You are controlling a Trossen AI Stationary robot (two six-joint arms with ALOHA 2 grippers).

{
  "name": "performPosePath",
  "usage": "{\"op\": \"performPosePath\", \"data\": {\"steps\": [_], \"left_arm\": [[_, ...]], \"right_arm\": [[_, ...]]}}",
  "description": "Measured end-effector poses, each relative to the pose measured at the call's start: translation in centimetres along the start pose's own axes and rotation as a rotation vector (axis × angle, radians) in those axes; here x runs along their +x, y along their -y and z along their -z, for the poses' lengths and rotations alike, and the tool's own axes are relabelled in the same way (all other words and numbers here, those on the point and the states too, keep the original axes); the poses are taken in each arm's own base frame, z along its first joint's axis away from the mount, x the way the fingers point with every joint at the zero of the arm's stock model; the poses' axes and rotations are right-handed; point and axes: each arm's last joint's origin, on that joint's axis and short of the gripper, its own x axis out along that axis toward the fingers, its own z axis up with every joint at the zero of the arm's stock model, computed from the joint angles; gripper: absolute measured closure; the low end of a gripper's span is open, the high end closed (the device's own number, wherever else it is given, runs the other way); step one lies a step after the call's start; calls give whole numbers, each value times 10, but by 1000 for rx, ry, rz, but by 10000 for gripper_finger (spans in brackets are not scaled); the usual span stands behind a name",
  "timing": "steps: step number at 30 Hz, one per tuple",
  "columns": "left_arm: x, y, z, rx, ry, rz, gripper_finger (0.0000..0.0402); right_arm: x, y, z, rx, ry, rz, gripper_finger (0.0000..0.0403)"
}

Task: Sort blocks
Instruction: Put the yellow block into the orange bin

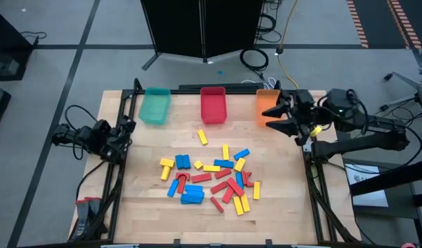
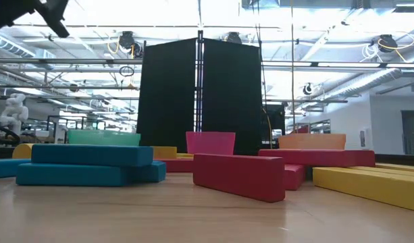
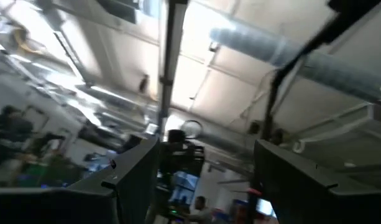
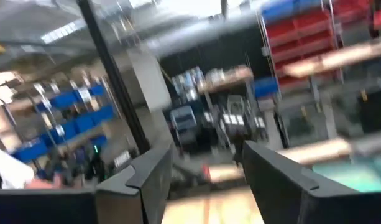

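Three plastic bins stood in a row along the far edge of the wooden tabletop (image 1: 142,207): a teal bin (image 1: 155,106), a red bin (image 1: 213,105) and an orange bin (image 1: 266,103). A black folding screen (image 2: 200,94) rose behind them, with cables (image 1: 255,58) coiled on the grey floor.

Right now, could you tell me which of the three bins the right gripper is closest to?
The orange bin, the rightmost in the row. The right gripper hovers at its edge, while the red bin and teal bin sit farther left.

Even, bright light falls on the counter (image 1: 149,207) with soft shadows. The low view glares from ceiling lights overhead. Both wrist views are smeared with motion blur.
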Motion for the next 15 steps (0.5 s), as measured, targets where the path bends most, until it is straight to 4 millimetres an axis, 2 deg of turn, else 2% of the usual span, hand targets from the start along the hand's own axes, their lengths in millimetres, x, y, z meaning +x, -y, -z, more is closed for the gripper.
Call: {"op": "performPosePath", "data": {"steps": [6,12,15], "left_arm": [[0,1,-4,-42,36,28,134],[4,-2,-30,-136,213,-209,134],[20,4,-37,-73,29,-227,134]], "right_arm": [[6,8,17,161,-178,85,211],[15,22,45,262,-407,209,211],[23,25,61,338,-535,258,211]]}}
